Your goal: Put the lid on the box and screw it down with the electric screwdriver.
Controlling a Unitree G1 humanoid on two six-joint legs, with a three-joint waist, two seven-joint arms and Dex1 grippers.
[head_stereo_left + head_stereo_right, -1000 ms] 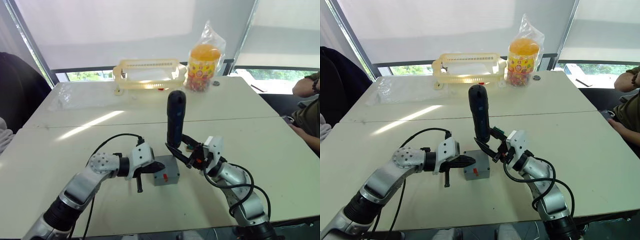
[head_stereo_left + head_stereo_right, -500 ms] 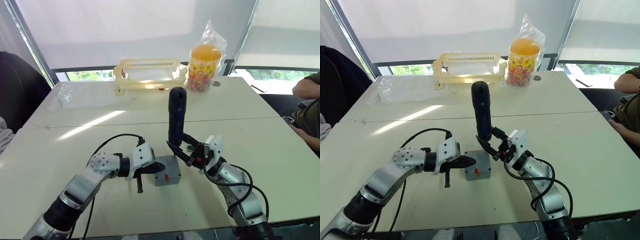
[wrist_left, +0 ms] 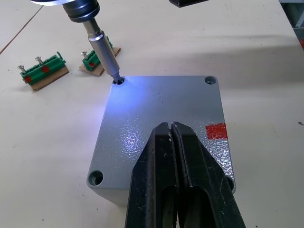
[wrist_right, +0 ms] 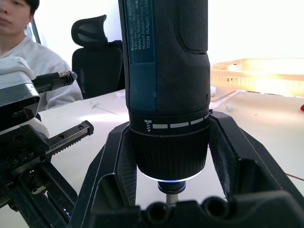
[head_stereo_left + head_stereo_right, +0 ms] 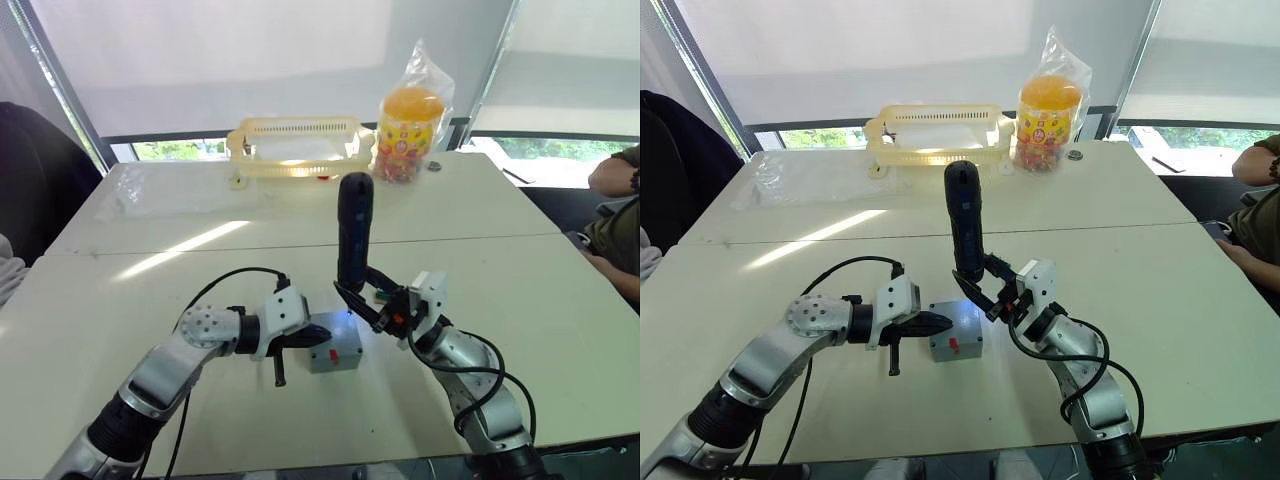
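On the near part of the bench (image 5: 560, 330), the left pincer (image 3: 176, 166), fingers pressed together and holding nothing, bears down on the lid (image 3: 161, 123), which sits on the box (image 5: 334, 345), likely pinning both against twisting. The right pincer (image 4: 171, 190) is clamped around the electric screwdriver (image 5: 352, 232), upright, its lit bit in a corner screw hole. Just beyond lie two small green blocks (image 3: 42, 71), clear of the work. Farther off stand a yellow basket (image 5: 297, 148) and a candy jar (image 5: 408, 122).

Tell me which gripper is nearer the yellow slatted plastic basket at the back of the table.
Right. The right gripper, shut on the black electric screwdriver, stands behind the grey box, toward the yellow slatted plastic basket. The left gripper rests shut on the grey lid, farther from it.
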